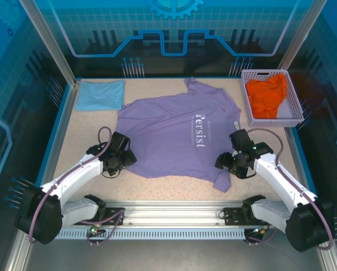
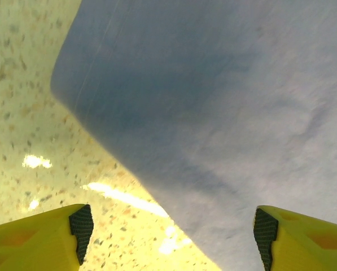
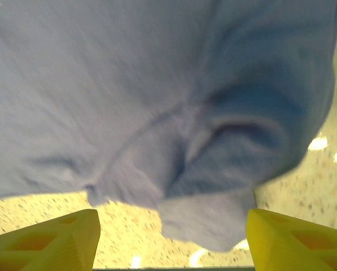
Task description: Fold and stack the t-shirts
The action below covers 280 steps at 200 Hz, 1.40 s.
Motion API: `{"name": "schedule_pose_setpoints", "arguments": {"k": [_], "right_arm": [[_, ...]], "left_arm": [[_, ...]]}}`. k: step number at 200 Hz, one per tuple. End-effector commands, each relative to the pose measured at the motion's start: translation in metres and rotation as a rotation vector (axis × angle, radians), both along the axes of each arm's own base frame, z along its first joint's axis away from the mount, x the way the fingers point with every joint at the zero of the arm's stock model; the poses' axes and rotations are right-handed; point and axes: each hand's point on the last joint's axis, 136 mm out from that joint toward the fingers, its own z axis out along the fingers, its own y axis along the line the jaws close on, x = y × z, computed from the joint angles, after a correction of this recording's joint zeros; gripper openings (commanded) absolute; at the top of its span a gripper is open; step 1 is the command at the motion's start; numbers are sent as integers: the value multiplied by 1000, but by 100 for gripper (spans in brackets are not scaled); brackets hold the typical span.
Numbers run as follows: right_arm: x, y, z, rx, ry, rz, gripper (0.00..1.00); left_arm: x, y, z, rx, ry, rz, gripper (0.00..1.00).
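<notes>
A: Biggest first: speckled table (image 1: 72,141). Spread flat across its middle, print side up, the lavender-purple t-shirt (image 1: 168,135). Not yet folded, by the look of it.

B: And around it?

A: Far right corner, a pale lattice basket (image 1: 295,101) holding the orange t-shirt (image 1: 265,97), crumpled. Far left corner, the light blue t-shirt (image 1: 101,95), flat as a neat rectangle, probably finished.

B: So, likely the opening fold on the purple one. Pincers?

A: Left gripper (image 1: 126,159) (image 2: 171,226) low at the near-left hem corner, fingers spread wide, pinching nothing, with the cloth edge just ahead of the pads. Right gripper (image 1: 223,164) (image 3: 171,231) just beside the near-right sleeve (image 1: 223,179) (image 3: 230,186), likewise spread, holding nothing. Sleeve bunched and curled over itself there.

B: Next, then?

A: Presumably dip both, slip a pad under each edge, close on the cloth, then lift together and carry across. Worth flattening that rumpled sleeve first, or risk a lumpy fold.
</notes>
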Motion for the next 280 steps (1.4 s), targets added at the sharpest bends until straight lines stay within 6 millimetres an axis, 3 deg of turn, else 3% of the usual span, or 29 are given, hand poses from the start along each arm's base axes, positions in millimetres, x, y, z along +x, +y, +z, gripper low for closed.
{"name": "schedule_pose_setpoints", "arguments": {"k": [1, 31, 62, 100, 137, 146, 157, 165, 186, 198, 236, 280], "right_arm": [[-20, 11, -8, 61, 56, -34, 70], [-33, 16, -18, 54, 80, 20, 68], [-39, 21, -36, 72, 107, 35, 65], [-41, 23, -55, 53, 156, 58, 61], [-34, 27, -61, 42, 169, 75, 47], [-33, 27, -61, 38, 174, 76, 37], [-33, 27, -60, 32, 172, 76, 32], [-33, 26, -60, 32, 166, 73, 20], [-34, 26, -52, 43, 142, 60, 1], [-33, 27, -43, 63, 117, 55, 0], [-13, 38, -1, 150, -5, 21, 0], [35, 36, 31, 229, -71, -122, 0]], "left_arm": [[-22, -9, -12, -62, 84, 8, 74], [-26, -10, -22, -78, 88, 27, 73], [-10, -21, -29, -105, 85, 18, 71], [6, -30, -39, -133, 67, 39, 61], [20, -28, -44, -83, 76, 26, 50], [22, -28, -46, -76, 84, 22, 42], [24, -27, -46, -64, 91, 22, 32], [24, -25, -45, -52, 92, 24, 25], [25, -21, -37, -26, 87, 20, 10], [28, -19, -29, -12, 74, 20, 4], [48, -22, -2, -12, 47, 0, 4], [98, -22, 26, -10, 58, -37, 11]]}}
